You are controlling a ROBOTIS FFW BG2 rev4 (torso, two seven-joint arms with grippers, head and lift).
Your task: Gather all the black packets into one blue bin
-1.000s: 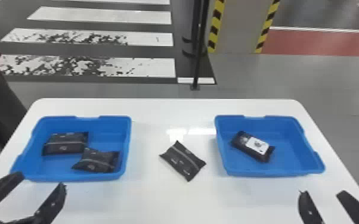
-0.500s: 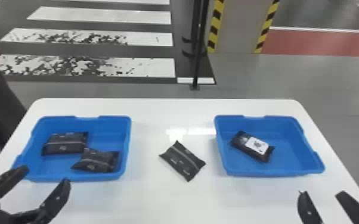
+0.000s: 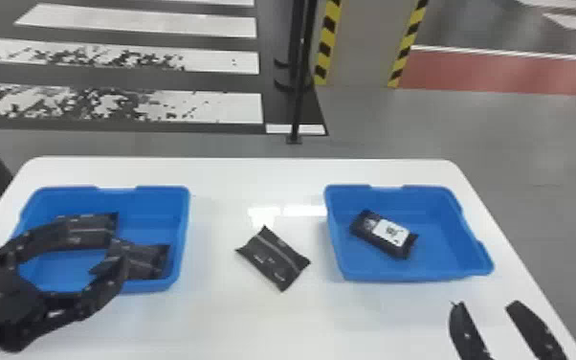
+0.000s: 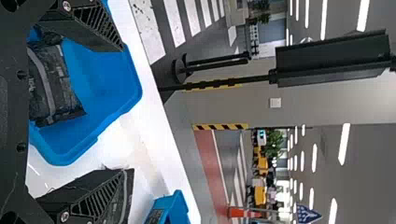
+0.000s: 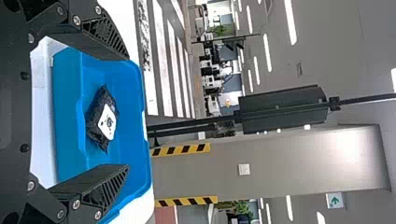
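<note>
My left gripper (image 3: pixel 89 234) hangs over the left blue bin (image 3: pixel 184 210), fingers apart above two black packets. One packet (image 3: pixel 94 230) lies toward the back, partly behind a finger; the other (image 3: pixel 149 261) sits at the front right corner, overlapped by the other finger. In the left wrist view the gripper (image 4: pixel 127 109) stands open, with a packet (image 4: pixel 51 81) in the bin. A third packet (image 3: pixel 272 258) rests on the table between the bins. The right blue bin (image 3: pixel 445 268) holds a packet with a white label (image 3: pixel 390 233). Near that bin's front, my right gripper (image 3: pixel 485 305) is parked open; its wrist view shows the gripper (image 5: pixel 128 112) too.
Both bins stand on a white table (image 3: pixel 253 330) with rounded far corners. Past its far edge, a black post (image 3: pixel 299 95) rises from the floor.
My left gripper has moved forward and to the right, from the near left table edge to over the left bin. The right gripper and the packets have stayed put.
</note>
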